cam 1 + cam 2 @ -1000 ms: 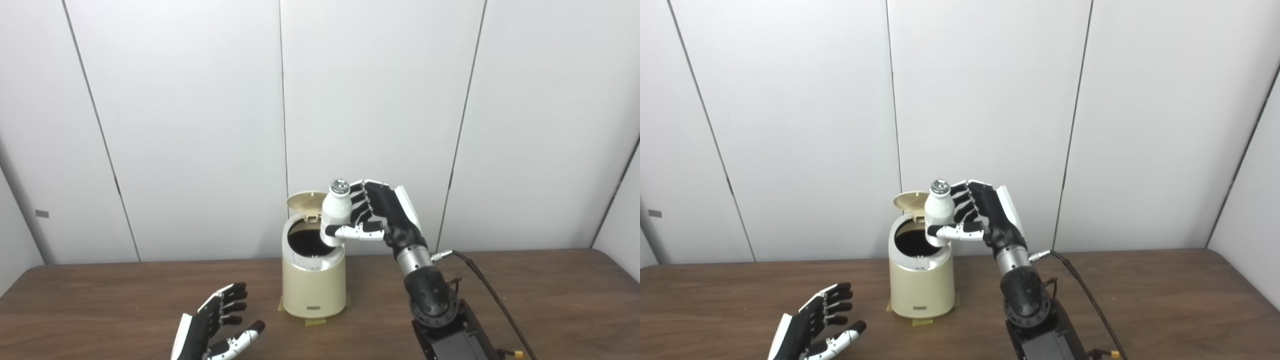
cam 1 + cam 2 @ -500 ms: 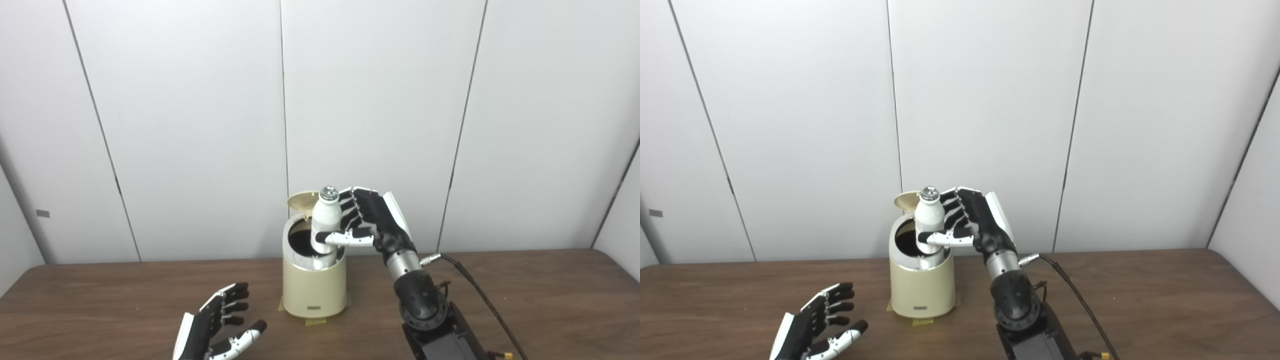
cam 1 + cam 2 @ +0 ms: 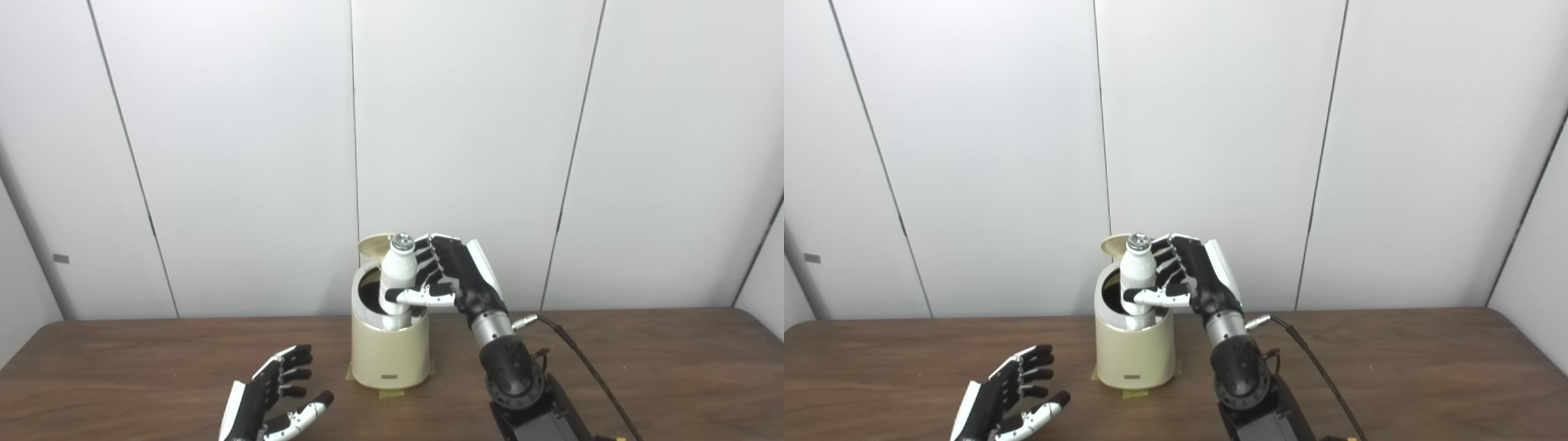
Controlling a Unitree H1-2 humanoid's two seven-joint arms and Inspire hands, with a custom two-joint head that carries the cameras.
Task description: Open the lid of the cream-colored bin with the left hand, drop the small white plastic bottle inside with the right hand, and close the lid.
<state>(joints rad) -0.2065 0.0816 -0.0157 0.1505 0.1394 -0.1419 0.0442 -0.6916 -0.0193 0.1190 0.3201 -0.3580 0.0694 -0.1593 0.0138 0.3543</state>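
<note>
The cream-colored bin (image 3: 390, 352) stands mid-table with its round lid (image 3: 374, 245) tipped up at the back, so the dark opening shows. My right hand (image 3: 450, 275) is shut on the small white plastic bottle (image 3: 397, 274), which stands upright with its silver cap on top and its base dipping into the bin's opening. My left hand (image 3: 272, 401) hovers open near the table's front edge, left of the bin and apart from it, holding nothing.
The brown table (image 3: 643, 361) runs under everything, with white wall panels behind it. A black cable (image 3: 582, 361) trails from my right wrist toward the front right. Strips of tape (image 3: 390, 394) mark the bin's base.
My right hand carried the bottle left and down, from above the bin's right rim into the opening. The left hand stayed put. The camera shifted slightly.
</note>
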